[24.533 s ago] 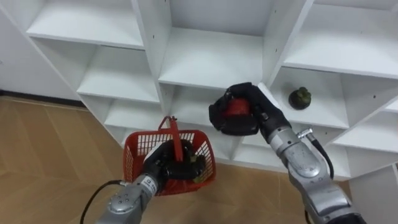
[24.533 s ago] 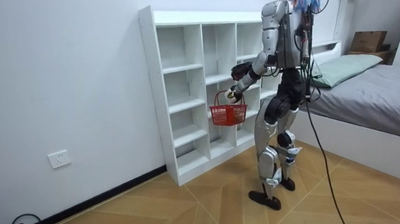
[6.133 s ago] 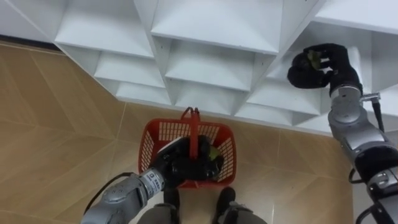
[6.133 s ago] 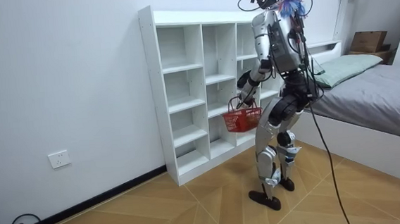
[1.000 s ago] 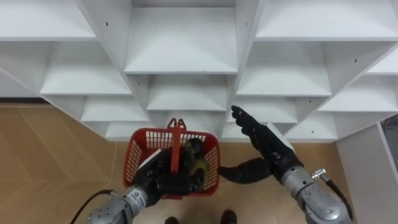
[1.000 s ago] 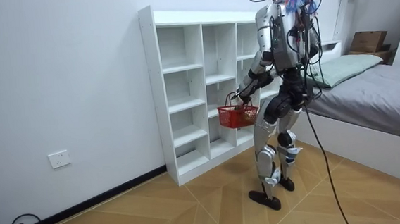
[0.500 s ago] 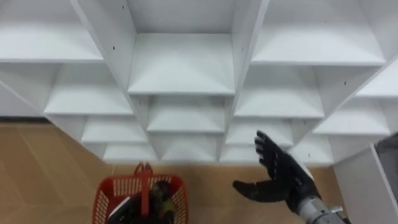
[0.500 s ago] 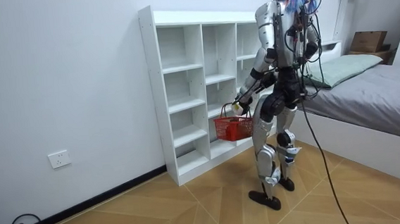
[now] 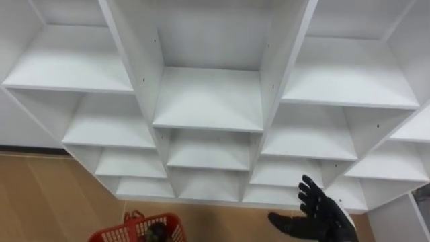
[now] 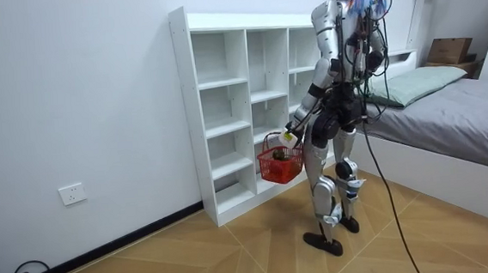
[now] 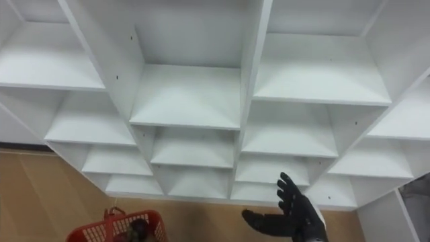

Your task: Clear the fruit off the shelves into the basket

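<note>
- Red basket shows only its rim and handle top at the bottom edge, below the lowest compartments of the white shelf unit, under the divider between its left and middle columns. Half a second ago more of it showed. The whole picture has shifted since, so that is the camera lifting.
- Dark fruit lies inside the basket, as it did a second ago.
- In the room view the left hand grips the basket's handle. The basket hangs from it in front of the shelf unit's lower compartments. Against a second ago the arm has dropped, and the basket hangs lower and tilted.
- The right hand is in front of the shelf unit's bottom compartments, right of the middle column. Its fingers are straight and spread wide, the thumb points toward the basket, and it holds nothing. A second ago it was just beside the basket; it is now well apart from it. Six seconds ago it was curled round a dark fruit at a right-hand compartment.
- The robot stands upright facing the shelf unit's right-hand columns, with the bed behind it at the room view's right.
</note>
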